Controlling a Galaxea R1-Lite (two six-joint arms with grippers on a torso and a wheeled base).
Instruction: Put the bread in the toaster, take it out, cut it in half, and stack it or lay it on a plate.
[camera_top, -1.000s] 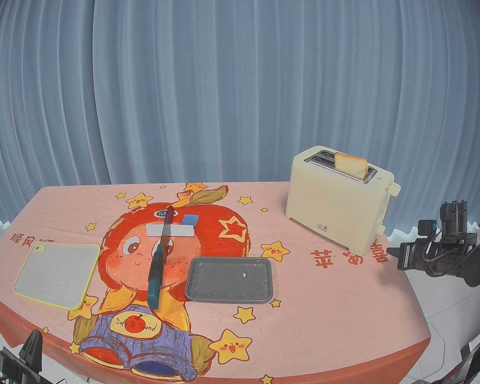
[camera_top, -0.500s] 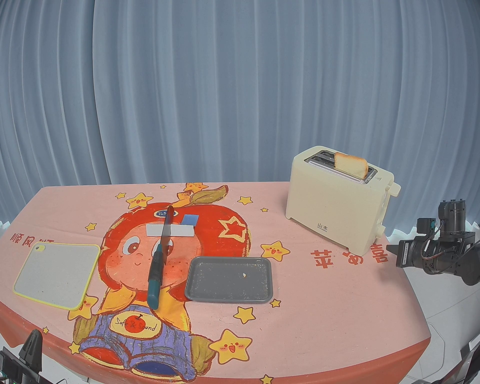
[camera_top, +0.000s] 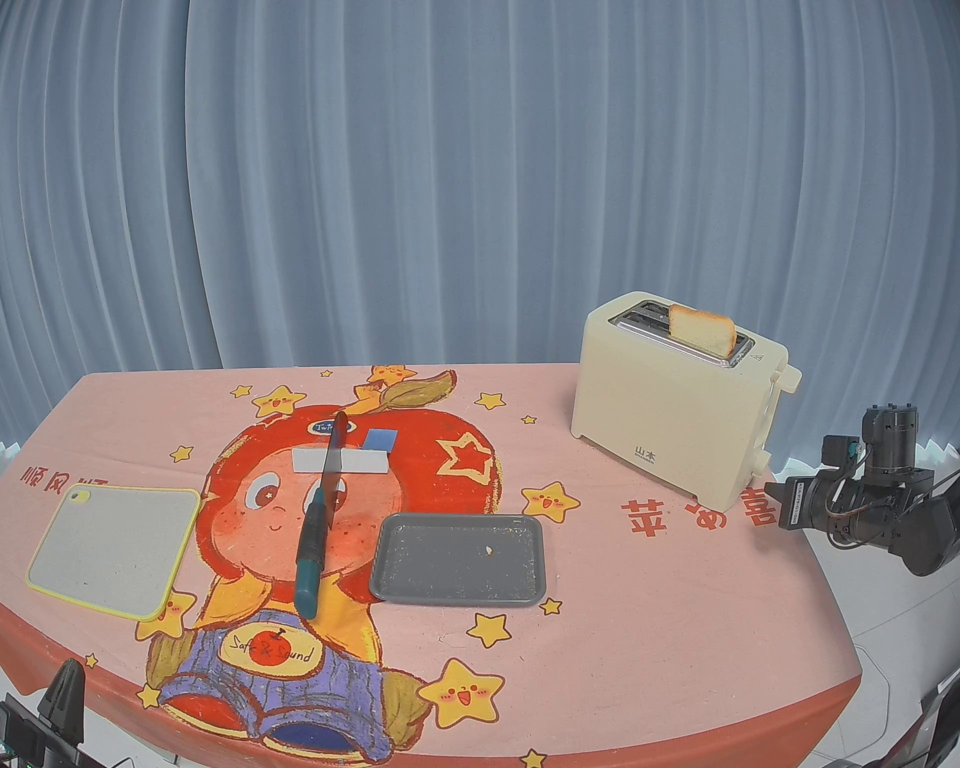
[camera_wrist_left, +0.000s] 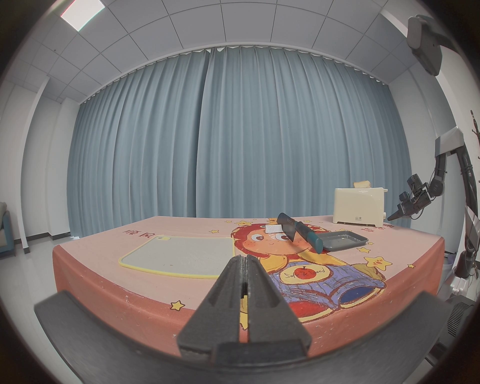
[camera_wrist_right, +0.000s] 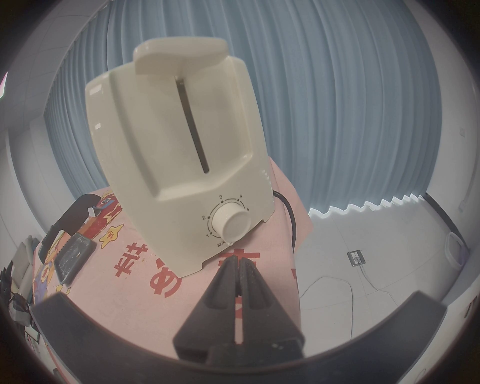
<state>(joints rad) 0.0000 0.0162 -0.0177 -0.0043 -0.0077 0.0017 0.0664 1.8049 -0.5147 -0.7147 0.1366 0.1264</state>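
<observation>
Beside the toaster's lever end, our right pincer (camera_wrist_right: 239, 280) hung with its two fingers pressed together and nothing between them. It was near the toaster (camera_wrist_right: 175, 145) but not touching it, with the tips low on that end face, under the round dial (camera_wrist_right: 234, 222). The lever (camera_wrist_right: 179, 54) sat at the top of its slot, and the bread (camera_top: 702, 330) stood in the toaster with its upper part showing above the rim.

We judged the step in hand to be turning the round dial. To do it well, we thought the closed tips should settle against the edge of the dial and push it gently round. A hard shove might slide the toaster over the cloth (camera_top: 620, 620) or strain the cord (camera_wrist_right: 289, 220) that ran out behind it.

Our left pincer (camera_wrist_left: 243, 285) was also closed and empty. It sat low off the tabletop (camera_top: 700, 640), well apart from the toaster.

On the tabletop's pink cartoon cloth, a dark tray (camera_top: 458, 558) lay nearest the toaster, on its left side. Beyond that lay a knife (camera_top: 318, 520) with its blade across a white block (camera_top: 365, 461). A cutting board (camera_top: 112, 548) lay farthest from the toaster.

Behind the toaster hung a blue pleated curtain (camera_top: 450, 170). Past its lever end was a pale tiled floor (camera_wrist_right: 390, 240) with a socket (camera_wrist_right: 356, 257) set into it.
</observation>
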